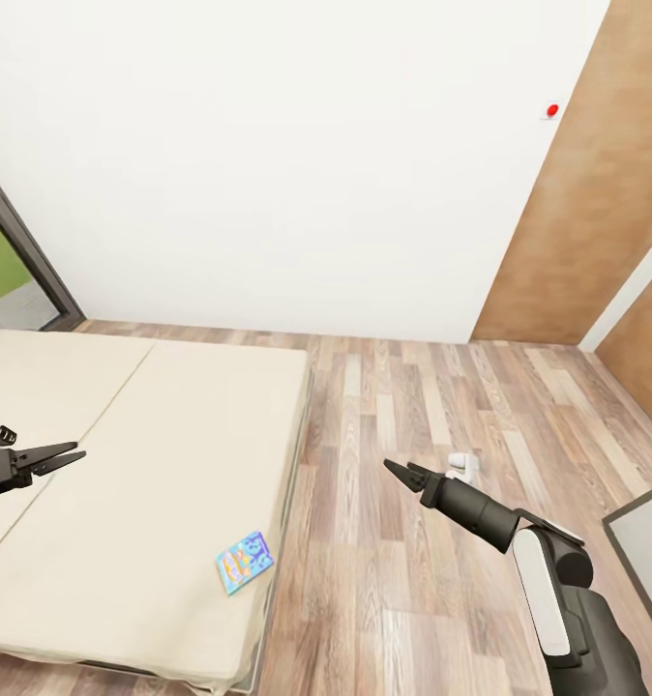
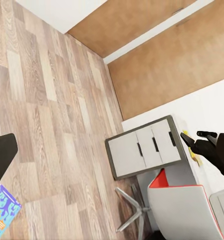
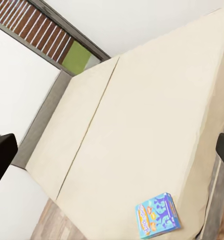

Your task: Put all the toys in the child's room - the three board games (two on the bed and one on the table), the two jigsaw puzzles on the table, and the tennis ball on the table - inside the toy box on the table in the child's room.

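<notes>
One blue board game (image 1: 244, 562) with yellow cartoon print lies flat on the cream bed (image 1: 152, 464), near the bed's front corner on the side next to the wood-plank floor (image 1: 413, 580); the right wrist view shows the same single box (image 3: 157, 215) close to the mattress edge, and the left wrist view catches a corner of it (image 2: 3, 210). The left gripper (image 1: 65, 454) hangs over the bed, well apart from the box, its two jaws wide open and holding nothing. The right gripper (image 1: 400, 471) hangs over the floor just beside the bed, its two jaws also wide open and empty. The bed cover has one seam running along its length, splitting it into two panels. In the left wrist view one grey cabinet (image 2: 144, 146) with three drawer fronts stands by the wall, with one white chair (image 2: 184, 210) with a red inner edge beside it, and the right gripper (image 2: 191, 141) in front of a pale bench (image 2: 204, 112)
</notes>
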### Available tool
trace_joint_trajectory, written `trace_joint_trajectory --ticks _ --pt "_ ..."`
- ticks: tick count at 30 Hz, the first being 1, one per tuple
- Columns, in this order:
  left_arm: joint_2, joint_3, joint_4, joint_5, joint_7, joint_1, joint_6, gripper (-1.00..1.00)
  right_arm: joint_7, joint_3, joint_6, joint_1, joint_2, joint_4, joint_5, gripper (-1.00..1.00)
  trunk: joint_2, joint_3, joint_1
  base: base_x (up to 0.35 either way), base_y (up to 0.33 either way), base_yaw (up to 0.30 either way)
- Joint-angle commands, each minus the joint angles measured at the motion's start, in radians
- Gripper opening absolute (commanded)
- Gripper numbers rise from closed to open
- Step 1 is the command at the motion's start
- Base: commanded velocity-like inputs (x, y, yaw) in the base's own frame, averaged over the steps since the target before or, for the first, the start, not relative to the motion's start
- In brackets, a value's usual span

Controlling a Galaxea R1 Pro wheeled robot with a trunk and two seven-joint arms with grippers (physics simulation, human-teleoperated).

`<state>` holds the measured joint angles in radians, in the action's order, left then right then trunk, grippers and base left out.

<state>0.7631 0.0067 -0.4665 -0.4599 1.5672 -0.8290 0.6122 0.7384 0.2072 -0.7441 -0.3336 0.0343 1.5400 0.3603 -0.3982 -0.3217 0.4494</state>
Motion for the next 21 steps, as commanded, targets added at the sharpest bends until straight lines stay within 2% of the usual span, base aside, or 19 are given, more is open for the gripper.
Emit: trace_joint_trajectory --ticks 1,7,15,21 --pt "0.000 -0.001 0.000 0.000 0.004 -0.001 0.011 1.00 0.003 0.002 -0.006 -0.001 0.001 0.000 0.002 1.00 -0.002 0.000 0.001 0.000 0.000 0.070" --pt "0.000 -0.001 0.000 0.000 0.004 -0.001 0.011 1.00 0.002 0.003 -0.006 -0.001 0.001 -0.001 0.003 1.00 -0.002 0.010 0.001 0.000 0.000 0.026" --pt "0.000 -0.001 0.000 0.000 0.004 -0.001 0.011 1.00 0.005 0.003 -0.006 -0.001 0.001 -0.003 0.004 1.00 -0.002 0.021 0.001 0.000 0.000 -0.140" --pt "-0.001 -0.002 0.000 0.000 0.004 -0.001 0.011 1.00 0.006 0.003 -0.005 -0.001 0.001 -0.003 0.002 1.00 -0.002 0.024 0.001 0.000 0.000 -0.055"
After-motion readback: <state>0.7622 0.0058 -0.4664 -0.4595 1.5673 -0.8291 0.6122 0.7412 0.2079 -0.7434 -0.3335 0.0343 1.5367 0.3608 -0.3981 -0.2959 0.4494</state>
